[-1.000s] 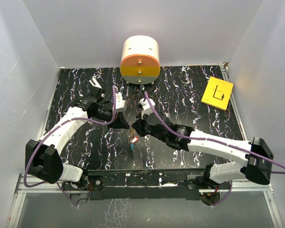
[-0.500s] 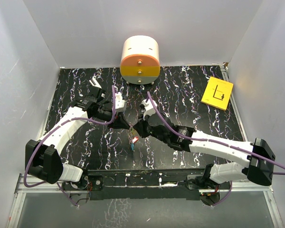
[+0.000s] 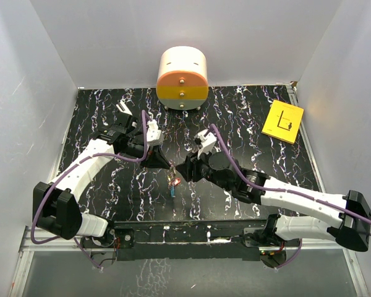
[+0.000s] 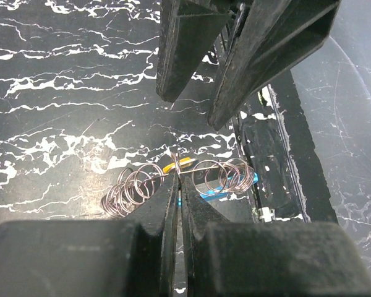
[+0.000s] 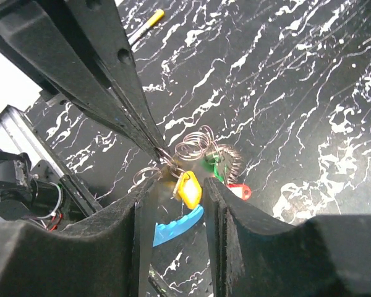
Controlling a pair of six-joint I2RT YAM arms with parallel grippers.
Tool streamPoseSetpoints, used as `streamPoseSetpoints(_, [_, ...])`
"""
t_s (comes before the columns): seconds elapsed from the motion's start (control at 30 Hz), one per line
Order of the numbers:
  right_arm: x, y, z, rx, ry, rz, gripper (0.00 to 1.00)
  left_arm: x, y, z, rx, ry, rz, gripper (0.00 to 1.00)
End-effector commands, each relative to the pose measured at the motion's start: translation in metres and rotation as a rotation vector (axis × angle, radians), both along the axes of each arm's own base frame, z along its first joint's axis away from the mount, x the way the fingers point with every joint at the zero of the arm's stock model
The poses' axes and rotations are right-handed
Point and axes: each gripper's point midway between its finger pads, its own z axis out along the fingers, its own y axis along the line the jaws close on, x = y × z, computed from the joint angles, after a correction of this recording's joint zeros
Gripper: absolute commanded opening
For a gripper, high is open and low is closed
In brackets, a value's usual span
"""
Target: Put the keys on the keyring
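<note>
My left gripper is shut on the wire of the keyring and holds it above the table; in the left wrist view its tips pinch the wire between two bunches of coiled rings. The keys hang below: yellow head, blue, green, red. My right gripper is right next to them, open, one jaw on each side of the yellow head with a small gap. Its fingers fill the top of the left wrist view.
An orange and cream cylinder box stands at the back. A yellow card lies at the back right. A thin metal piece with a yellow end lies on the black marbled table. White walls close in on all sides.
My right arm has swung its wrist and elbow to the right while its jaws stay at the hanging keys. The left arm and the keyring have barely moved.
</note>
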Motion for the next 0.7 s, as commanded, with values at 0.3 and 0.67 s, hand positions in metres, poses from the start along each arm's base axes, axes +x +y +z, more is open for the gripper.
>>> streamPoseSetpoints(0.3, [-0.007,0.021,0.051,0.165,-0.271,0.151,0.40,-0.022,-0.006,0.036,-0.170,0.030,-0.093,0.00])
streamPoseSetpoints(0.67, [-0.009,0.016,0.059,0.299,-0.387,0.140,0.38,-0.031,-0.008,0.043,-0.225,0.077,-0.124,0.00])
